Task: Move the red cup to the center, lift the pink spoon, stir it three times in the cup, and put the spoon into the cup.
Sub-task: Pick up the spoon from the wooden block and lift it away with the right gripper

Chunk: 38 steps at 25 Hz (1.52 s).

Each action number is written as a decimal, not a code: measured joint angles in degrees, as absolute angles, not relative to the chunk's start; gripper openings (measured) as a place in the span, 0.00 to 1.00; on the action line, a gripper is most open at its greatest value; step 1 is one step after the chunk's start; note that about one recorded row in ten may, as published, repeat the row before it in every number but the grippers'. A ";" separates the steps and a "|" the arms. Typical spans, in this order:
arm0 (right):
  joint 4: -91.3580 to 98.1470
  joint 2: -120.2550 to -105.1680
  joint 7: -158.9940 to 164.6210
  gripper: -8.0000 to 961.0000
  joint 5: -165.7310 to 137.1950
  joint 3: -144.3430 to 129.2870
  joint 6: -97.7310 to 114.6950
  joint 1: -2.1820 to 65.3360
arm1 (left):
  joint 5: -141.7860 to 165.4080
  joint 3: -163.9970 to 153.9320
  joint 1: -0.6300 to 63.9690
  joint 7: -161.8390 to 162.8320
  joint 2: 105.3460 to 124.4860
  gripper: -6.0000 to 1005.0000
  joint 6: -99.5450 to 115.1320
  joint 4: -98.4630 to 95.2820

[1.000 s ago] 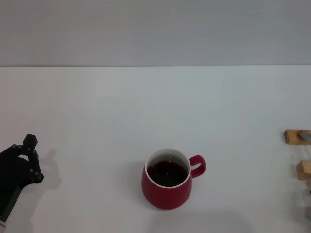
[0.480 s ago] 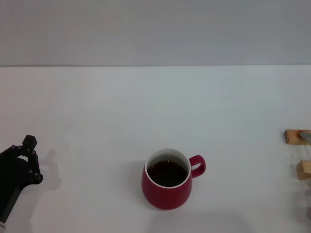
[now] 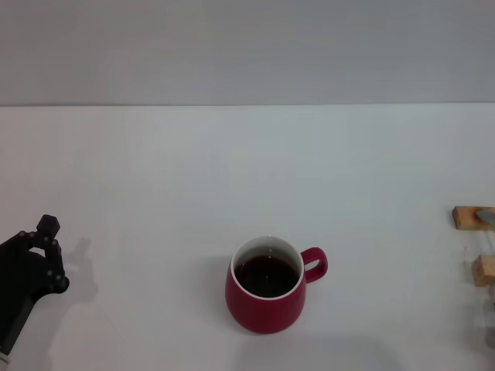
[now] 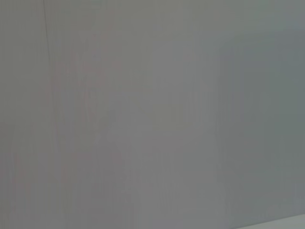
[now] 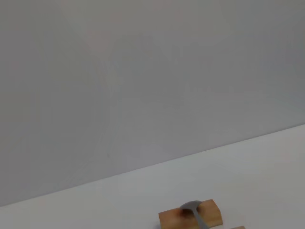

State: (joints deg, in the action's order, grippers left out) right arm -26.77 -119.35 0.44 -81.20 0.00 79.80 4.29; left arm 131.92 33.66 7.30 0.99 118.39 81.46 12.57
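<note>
1. Head view shows the red cup (image 3: 266, 295) standing upright on the white desk (image 3: 232, 178), near the front edge and about midway across, with dark liquid inside its white interior.
2. Its loop handle points toward the robot's right and slightly away from the robot; the cup's mouth faces straight up.
3. Only the head view shows the left tool (image 3: 42, 251), black, at the far left near the front of the desk, well apart from the cup. Its fingers look drawn together and grasp nothing.
4. Left wrist view shows only a plain grey surface, with a pale strip at one corner; neither the cup nor any fingers appear there.
5. Right wrist view shows a wooden block (image 5: 191, 216) on the desk with a grey spoon end (image 5: 191, 207) resting on top of it. The head view catches the same block (image 3: 467, 217) at the far right edge, with a second wooden block (image 3: 484, 270) just nearer the robot.
6. Right tool does not show in any view, so I cannot tell its state.
7. Grey spoon's handle runs off the frame edge in both views, so its full length stays hidden.
</note>
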 joint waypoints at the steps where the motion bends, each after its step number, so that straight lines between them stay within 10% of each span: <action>1: -26.77 -119.35 0.44 0.42 -81.20 0.00 79.80 4.29 | 131.92 33.66 7.30 0.99 118.39 0.00 81.46 12.57; 38: -26.62 -119.36 0.16 0.20 -81.64 -0.62 80.02 4.43 | 132.02 33.76 7.12 0.78 118.29 0.00 81.92 12.57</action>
